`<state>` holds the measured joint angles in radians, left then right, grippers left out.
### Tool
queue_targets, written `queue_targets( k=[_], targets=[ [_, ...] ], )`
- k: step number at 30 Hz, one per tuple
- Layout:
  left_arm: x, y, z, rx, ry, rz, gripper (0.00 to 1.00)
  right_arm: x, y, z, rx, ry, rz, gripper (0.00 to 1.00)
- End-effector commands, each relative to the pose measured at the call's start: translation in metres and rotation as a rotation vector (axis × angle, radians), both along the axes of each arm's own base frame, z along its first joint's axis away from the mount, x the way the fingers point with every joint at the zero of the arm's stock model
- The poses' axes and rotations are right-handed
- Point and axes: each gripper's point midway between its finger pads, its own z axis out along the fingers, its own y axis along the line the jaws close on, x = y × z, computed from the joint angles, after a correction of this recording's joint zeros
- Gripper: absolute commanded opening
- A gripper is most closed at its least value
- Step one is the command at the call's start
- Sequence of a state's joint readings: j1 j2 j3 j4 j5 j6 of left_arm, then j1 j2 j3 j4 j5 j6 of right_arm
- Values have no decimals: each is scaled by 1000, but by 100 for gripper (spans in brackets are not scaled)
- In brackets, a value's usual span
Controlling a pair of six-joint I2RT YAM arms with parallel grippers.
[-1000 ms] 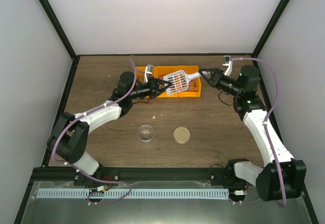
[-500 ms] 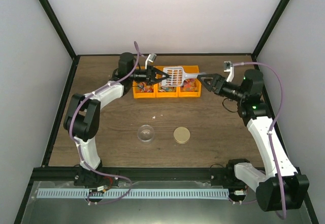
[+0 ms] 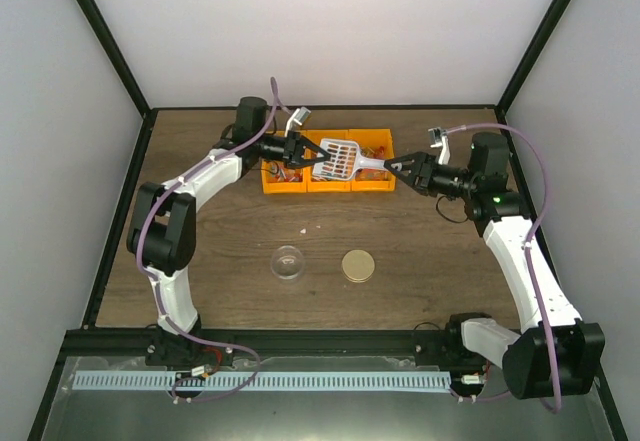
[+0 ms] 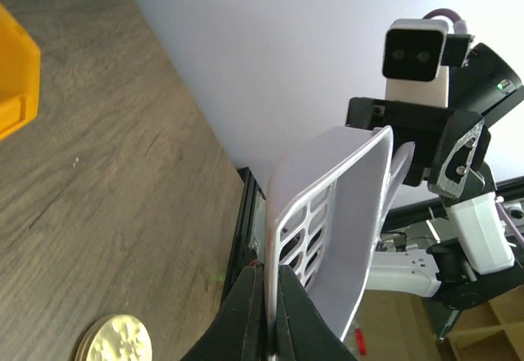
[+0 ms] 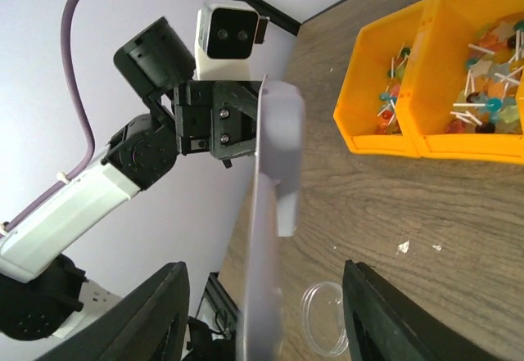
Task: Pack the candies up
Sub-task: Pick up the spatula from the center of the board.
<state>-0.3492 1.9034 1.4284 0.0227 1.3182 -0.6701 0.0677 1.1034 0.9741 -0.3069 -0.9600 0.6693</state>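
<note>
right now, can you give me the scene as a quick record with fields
bins: three, orange, in a row at the far side of the table
candies: in the bins, mixed colours
left claw: shut on the rim of the white scoop
right claw: open, fingers spread either side of the scoop handle, not gripping it
scoop: over the middle bin in the top view
lid: gold, round, flat on the table, nearer the arms
dish: clear, left of the lid, apart from it

We see the left gripper [image 3: 316, 155] clamping the scoop [image 3: 342, 161] over the orange bins [image 3: 283, 186] at the far edge of the bench [image 3: 430, 261].
</note>
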Motion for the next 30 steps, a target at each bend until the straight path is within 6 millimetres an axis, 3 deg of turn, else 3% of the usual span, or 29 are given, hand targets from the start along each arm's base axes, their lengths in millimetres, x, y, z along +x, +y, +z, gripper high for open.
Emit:
queue_targets(
  k=[1, 15, 30],
  targets=[
    [-3, 2, -7, 60, -57, -21, 4, -3, 4, 22, 35, -44, 53, 51],
    [-5, 3, -24, 125, -63, -33, 4, -6, 6, 4, 36, 18, 79, 46],
    [-10, 5, -23, 135, -66, -32, 4, -5, 25, -22, 14, 76, 117, 39]
  ],
)
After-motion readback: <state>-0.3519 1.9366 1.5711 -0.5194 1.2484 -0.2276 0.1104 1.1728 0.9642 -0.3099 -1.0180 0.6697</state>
